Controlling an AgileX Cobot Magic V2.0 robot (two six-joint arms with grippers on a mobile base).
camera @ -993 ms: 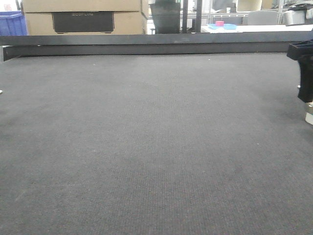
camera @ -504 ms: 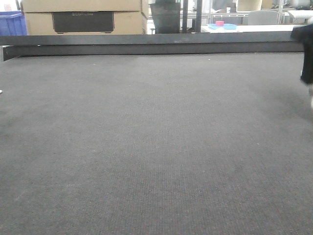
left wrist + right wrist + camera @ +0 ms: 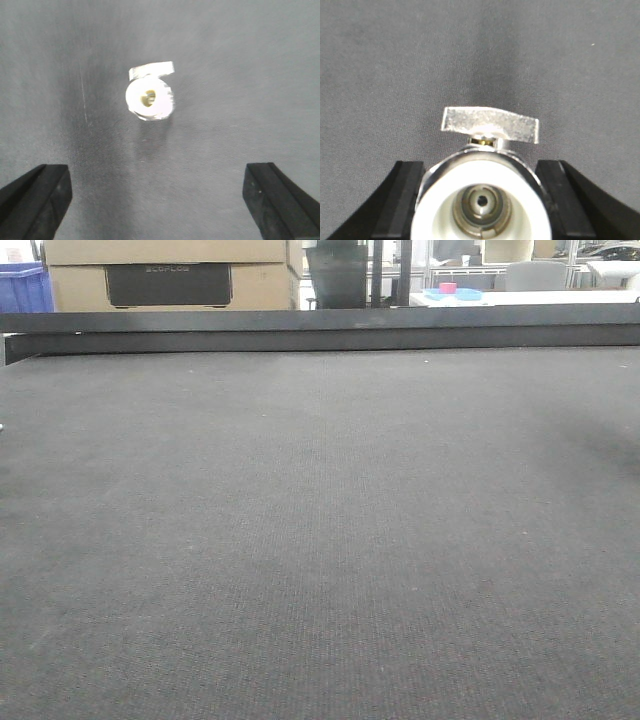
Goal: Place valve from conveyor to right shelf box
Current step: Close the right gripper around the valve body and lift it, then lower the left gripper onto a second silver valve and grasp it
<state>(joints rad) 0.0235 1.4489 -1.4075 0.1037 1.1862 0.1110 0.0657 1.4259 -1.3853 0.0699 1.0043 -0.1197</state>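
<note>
Currently we are clamping the valve (image 3: 485, 200) in the right gripper (image 3: 481, 172); the left gripper (image 3: 157, 197) is hanging wide open, empty. Boxing the valve is remaining.

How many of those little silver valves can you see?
2. One valve is clamped in the fingers of the right gripper. A second valve lies on the conveyor, ahead of the open fingers of the left gripper. The front view shows none; others may be hidden.

Cardboard box (image 3: 170, 275), blue bin (image 3: 22, 288), blue tray (image 3: 455, 294) in the background.
</note>
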